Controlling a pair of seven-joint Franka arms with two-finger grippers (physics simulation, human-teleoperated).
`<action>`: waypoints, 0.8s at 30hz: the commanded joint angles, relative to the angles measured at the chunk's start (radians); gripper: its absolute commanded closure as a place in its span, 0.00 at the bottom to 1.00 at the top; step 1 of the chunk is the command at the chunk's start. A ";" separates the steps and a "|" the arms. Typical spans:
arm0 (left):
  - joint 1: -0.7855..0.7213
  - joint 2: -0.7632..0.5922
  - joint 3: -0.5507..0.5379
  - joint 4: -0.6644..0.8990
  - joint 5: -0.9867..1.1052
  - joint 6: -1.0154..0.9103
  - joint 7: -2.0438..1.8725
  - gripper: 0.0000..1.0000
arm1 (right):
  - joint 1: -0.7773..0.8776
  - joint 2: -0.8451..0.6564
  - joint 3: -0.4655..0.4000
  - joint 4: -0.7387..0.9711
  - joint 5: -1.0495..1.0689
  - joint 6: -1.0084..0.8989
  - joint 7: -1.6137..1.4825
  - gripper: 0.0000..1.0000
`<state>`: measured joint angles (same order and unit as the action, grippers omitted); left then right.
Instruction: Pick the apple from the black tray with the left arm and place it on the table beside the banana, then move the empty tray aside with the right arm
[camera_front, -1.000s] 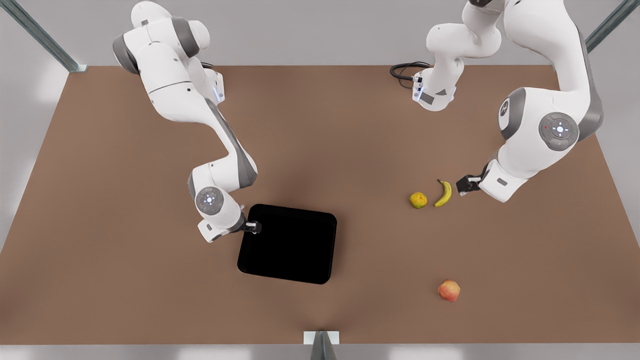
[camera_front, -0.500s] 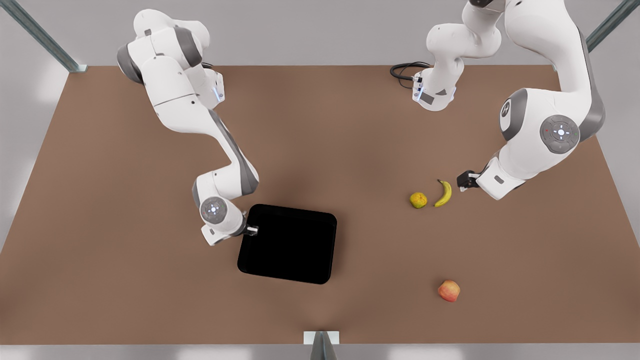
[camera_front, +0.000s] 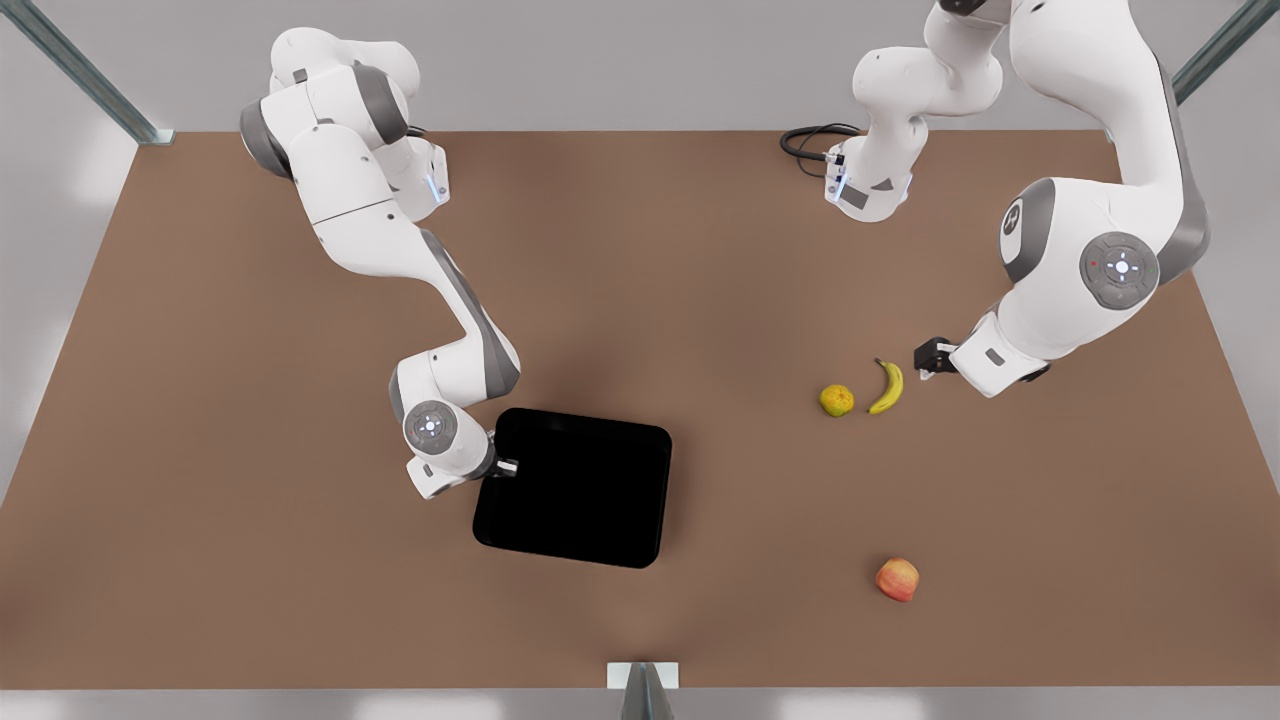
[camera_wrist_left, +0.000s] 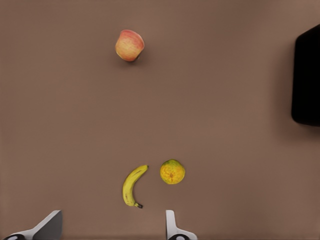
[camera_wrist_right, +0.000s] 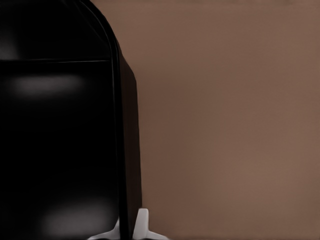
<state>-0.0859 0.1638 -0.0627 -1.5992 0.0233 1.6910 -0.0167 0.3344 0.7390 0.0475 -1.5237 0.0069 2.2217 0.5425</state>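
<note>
Right gripper (camera_front: 508, 466), fingers closed astride the black tray (camera_front: 575, 488) rim, should drag low and level; left gripper (camera_front: 925, 360) waits, fingers spread, empty.

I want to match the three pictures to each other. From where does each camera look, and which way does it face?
Front view: sits high above the table, looking down at both arms, the black tray and fruit.
Left wrist view: rides above the banana, facing down; its open left hand shows.
Right wrist view: sits low at the black tray's rim, where the right hand is shut on it.
Shared: front and left wrist views both show the apple, banana and yellow-green fruit.
</note>
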 joint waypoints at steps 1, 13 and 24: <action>0.000 -0.001 0.000 0.001 0.000 -0.002 0.049 0.00 | 0.000 -0.001 0.000 0.000 -0.001 0.003 -0.032 0.78; 0.000 -0.006 0.000 0.001 0.001 -0.008 0.047 0.00 | 0.000 -0.047 0.006 0.000 0.001 -0.056 -0.075 0.94; 0.003 -0.010 0.000 0.007 0.004 -0.008 0.047 0.00 | -0.106 -0.271 0.006 -0.021 0.015 -0.392 -0.386 0.94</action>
<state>-0.0827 0.1551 -0.0627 -1.5928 0.0267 1.6830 0.0192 0.2354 0.4794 0.0536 -1.5456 0.0328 1.9734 0.3850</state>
